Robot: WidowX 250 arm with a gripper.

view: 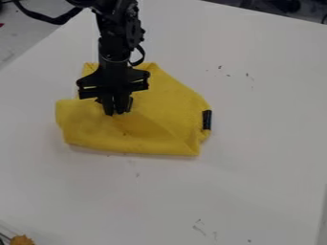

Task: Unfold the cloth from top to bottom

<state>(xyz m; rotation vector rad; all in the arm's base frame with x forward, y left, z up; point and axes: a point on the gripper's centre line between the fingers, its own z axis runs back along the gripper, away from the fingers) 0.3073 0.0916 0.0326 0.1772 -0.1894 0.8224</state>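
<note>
While the yellow cloth (169, 103) lies folded on the white tabletop (256, 177), nearer its slanting upper-left edge than its right edge, the black gripper (116, 113) hangs down over the cloth's left half. Its tips are at the fabric, beside a soft, shallow dip. Whether it is clenched on a layer or released cannot be told. The cloth has a broad, fairly straight lower side, and its upper right side slants down to a short black strip (207, 119) at the right.

The step in hand appears to be securing the upper layer, with the unfolding yet to be done. The next move likely calls for a hold on that layer alone (two layers caught together would drag the whole bundle), then a modest lift and a sweep toward the tabletop's lower edge, laying the flap down flat.
</note>
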